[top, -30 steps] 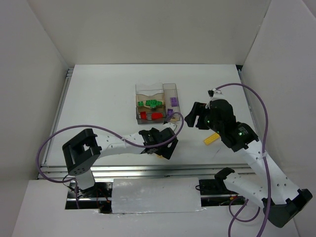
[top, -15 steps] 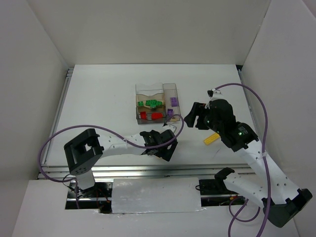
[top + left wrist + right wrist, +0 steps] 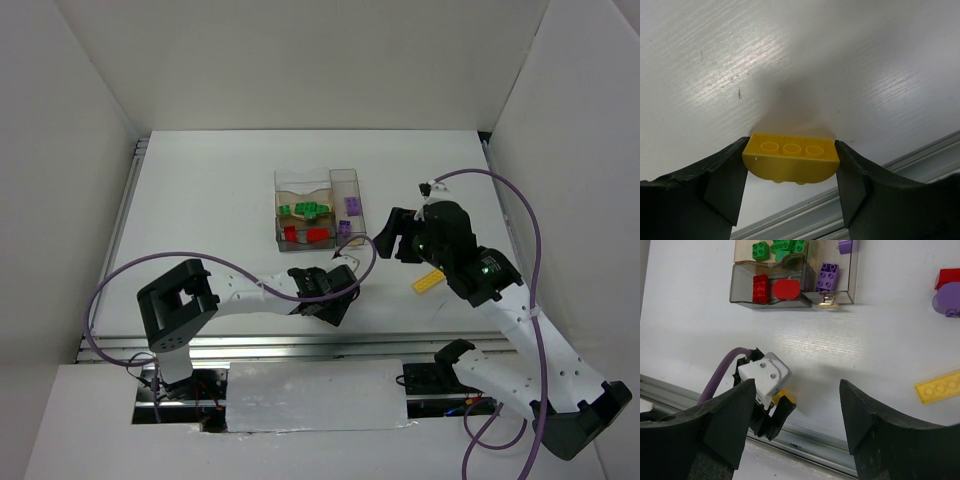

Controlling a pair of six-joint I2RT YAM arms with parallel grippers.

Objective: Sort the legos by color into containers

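Observation:
My left gripper [image 3: 326, 304] is shut on a yellow lego brick [image 3: 791, 159] low over the table near its front edge; both fingers touch the brick's ends. The right wrist view also shows that gripper [image 3: 771, 412] and the brick [image 3: 785, 396]. My right gripper [image 3: 394, 236] is open and empty, held above the table to the right of the clear container tray [image 3: 342, 178]. The tray [image 3: 790, 302] holds green legos [image 3: 305, 209], red legos [image 3: 303, 234] and purple legos [image 3: 352, 206] in separate compartments.
A flat yellow plate [image 3: 428, 281] lies loose on the table under the right arm; it also shows in the right wrist view [image 3: 939, 387]. A loose red brick [image 3: 948, 277] and a purple piece [image 3: 946, 299] lie behind it, farther from the front edge. A metal rail [image 3: 850, 210] runs along the front edge.
My left gripper has shifted slightly toward the front edge and turned a little. The right arm has barely moved.

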